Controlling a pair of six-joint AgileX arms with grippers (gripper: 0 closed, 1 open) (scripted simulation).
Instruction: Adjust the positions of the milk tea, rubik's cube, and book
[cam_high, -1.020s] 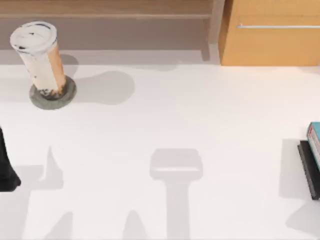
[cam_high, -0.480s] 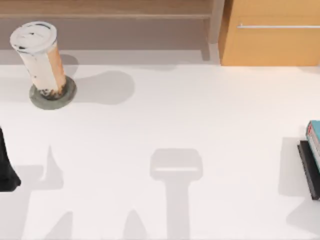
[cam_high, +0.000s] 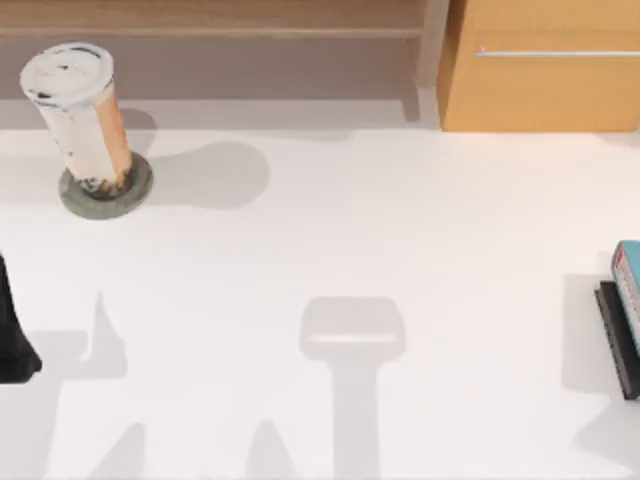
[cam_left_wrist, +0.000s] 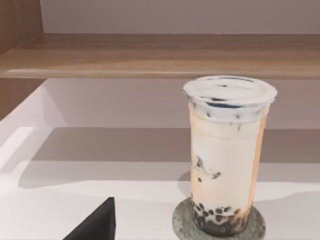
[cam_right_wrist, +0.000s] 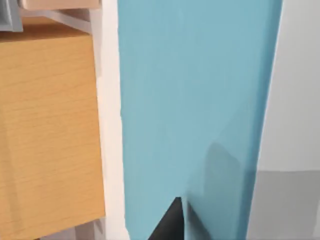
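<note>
The milk tea (cam_high: 85, 115) stands upright on a flat grey disc (cam_high: 105, 195) at the table's far left back; the left wrist view has the same cup (cam_left_wrist: 227, 155) straight ahead of it. A dark part of my left gripper (cam_high: 14, 345) sits at the table's left edge, in front of the cup and apart from it. The book (cam_high: 628, 285), light blue with a reddish edge, lies at the right edge on a black slab (cam_high: 620, 345). Its blue cover (cam_right_wrist: 195, 100) is close under the right wrist camera, with a dark part of my right gripper (cam_right_wrist: 171, 221) against it. The rubik's cube is out of view.
A wooden shelf (cam_high: 210, 18) runs along the back, and an orange-brown cabinet (cam_high: 545, 70) with a metal handle stands at the back right. The white tabletop (cam_high: 350, 240) spreads wide between the cup and the book.
</note>
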